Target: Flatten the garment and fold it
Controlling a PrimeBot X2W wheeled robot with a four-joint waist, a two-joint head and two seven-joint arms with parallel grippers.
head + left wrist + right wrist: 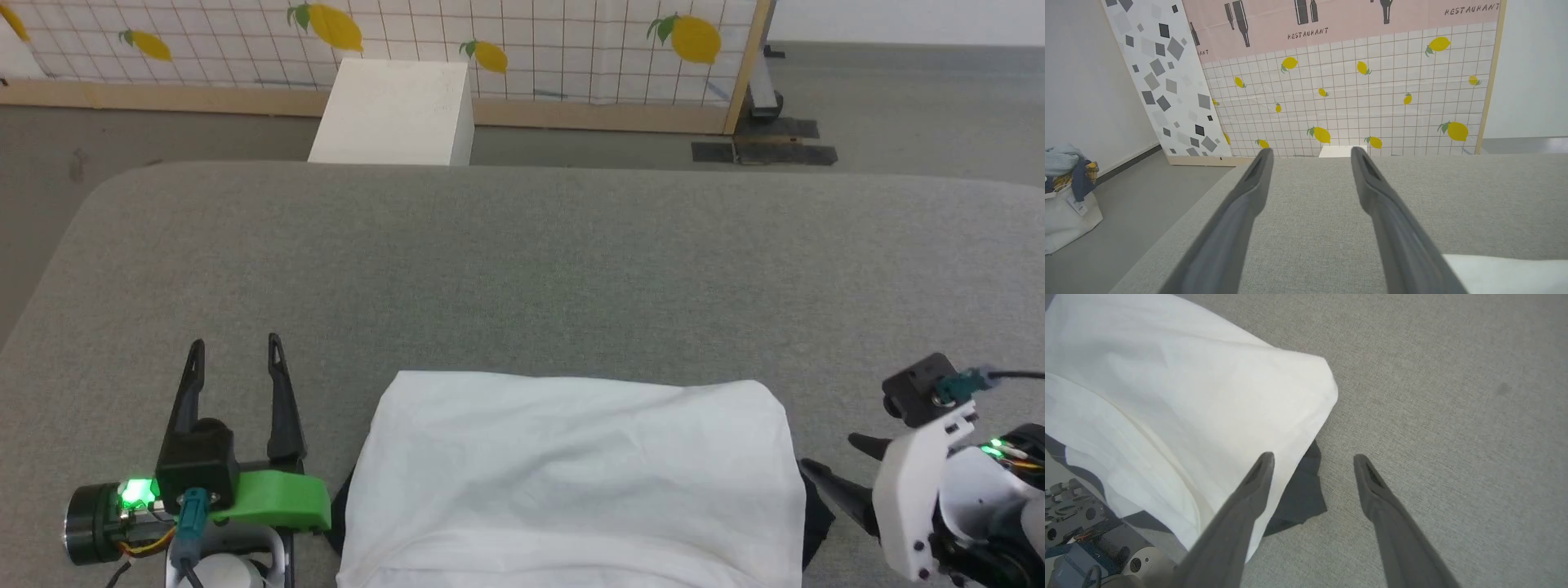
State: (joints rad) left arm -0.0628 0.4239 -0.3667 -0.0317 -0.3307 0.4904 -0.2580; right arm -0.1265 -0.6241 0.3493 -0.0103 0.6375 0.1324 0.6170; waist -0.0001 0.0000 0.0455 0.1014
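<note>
The garment lies folded into a white rectangle at the near edge of the grey table, with bits of black sleeve poking out at both lower sides. My left gripper stands open to the left of it, fingers pointing away, holding nothing. My right gripper is open just off the garment's right edge, fingers aimed toward it. In the right wrist view the garment fills the left, a black patch sticks out beneath it, and my right gripper is empty. The left wrist view has my left gripper over bare table and a white corner of the garment.
A white box stands on the floor beyond the table's far edge. A lemon-print screen closes the back. A bag of clothes sits on the floor to the left. The far half of the table is bare grey cloth.
</note>
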